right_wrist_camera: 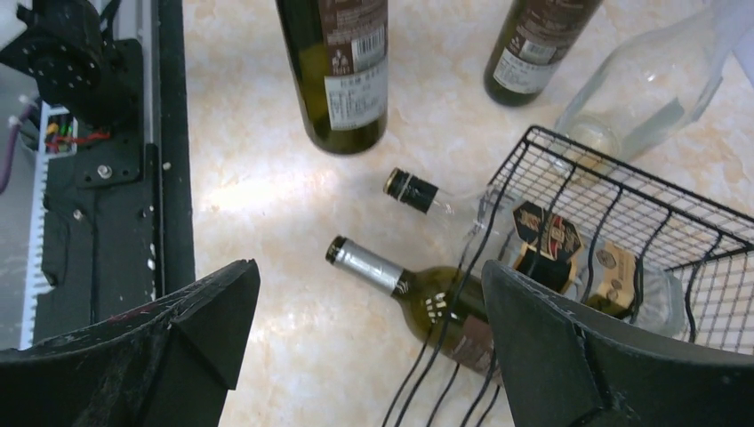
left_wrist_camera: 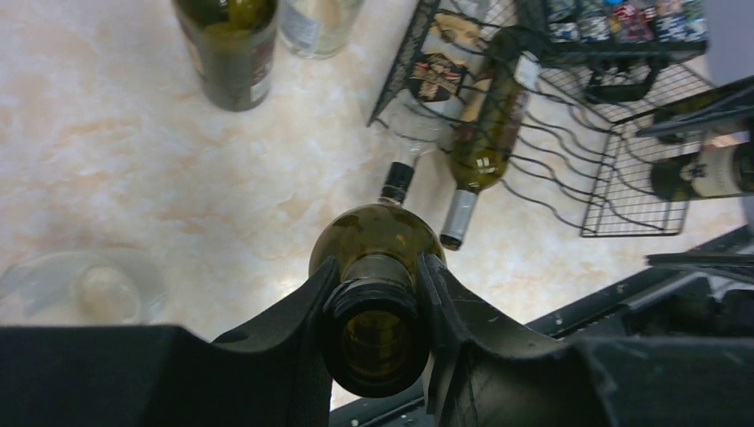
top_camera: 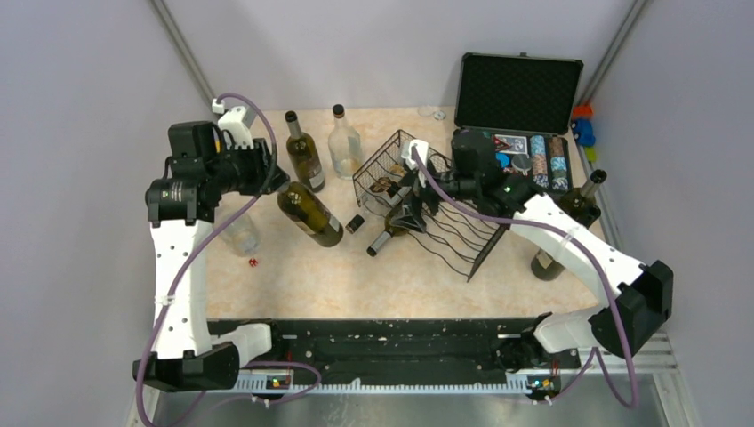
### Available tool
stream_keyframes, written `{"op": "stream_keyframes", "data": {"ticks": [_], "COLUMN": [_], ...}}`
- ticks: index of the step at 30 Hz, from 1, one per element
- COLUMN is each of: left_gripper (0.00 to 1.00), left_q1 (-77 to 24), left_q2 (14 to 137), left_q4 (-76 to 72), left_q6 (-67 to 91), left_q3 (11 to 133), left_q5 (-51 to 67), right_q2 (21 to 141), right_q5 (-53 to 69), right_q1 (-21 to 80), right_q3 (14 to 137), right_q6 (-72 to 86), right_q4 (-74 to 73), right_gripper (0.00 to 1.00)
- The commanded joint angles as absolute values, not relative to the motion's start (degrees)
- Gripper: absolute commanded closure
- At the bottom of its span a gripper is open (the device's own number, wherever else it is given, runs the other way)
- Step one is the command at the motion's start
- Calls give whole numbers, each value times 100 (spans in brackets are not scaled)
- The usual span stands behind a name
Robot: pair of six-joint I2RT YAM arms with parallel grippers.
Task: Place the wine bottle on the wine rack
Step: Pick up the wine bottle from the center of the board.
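Olive glass wine bottle [top_camera: 309, 213] is held tilted, neck clamped by left gripper [left_wrist_camera: 375, 276], just left of wine rack [top_camera: 378, 169], likely angled for cradle entry; right gripper [right_wrist_camera: 369, 285] is held spread above rack.

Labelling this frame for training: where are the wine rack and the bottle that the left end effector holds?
wine rack [top_camera: 379, 165], top external view, on its raised grid end.
held bottle [left_wrist_camera: 377, 233], left wrist view, on its green shoulder.
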State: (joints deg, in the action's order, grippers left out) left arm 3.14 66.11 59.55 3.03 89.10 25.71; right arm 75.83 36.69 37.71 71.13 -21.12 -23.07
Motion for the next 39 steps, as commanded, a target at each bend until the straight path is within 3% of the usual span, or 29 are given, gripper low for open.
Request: {"op": "stream_keyframes", "data": {"ticks": [1, 14, 39], "left_gripper": [100, 100, 100], "left_q1": [325, 311, 289], "left_q2": [6433, 6922, 6720], "left_q4": [5228, 3994, 2186], "left_q6": [1005, 2563, 4222], "left_q3": [9290, 9101, 8136], "left_q5": [3536, 4956, 5519], "right_q2": [7934, 8544, 8627], "right_q5": [3692, 3038, 2003], "right_q1": [4015, 4416, 4438], "right_q3": [7731, 8237, 7637], "right_q6": [-1537, -1136, -1330], "right_q4": [-1822, -1767, -1653], "right_gripper": [1, 1, 1]}}
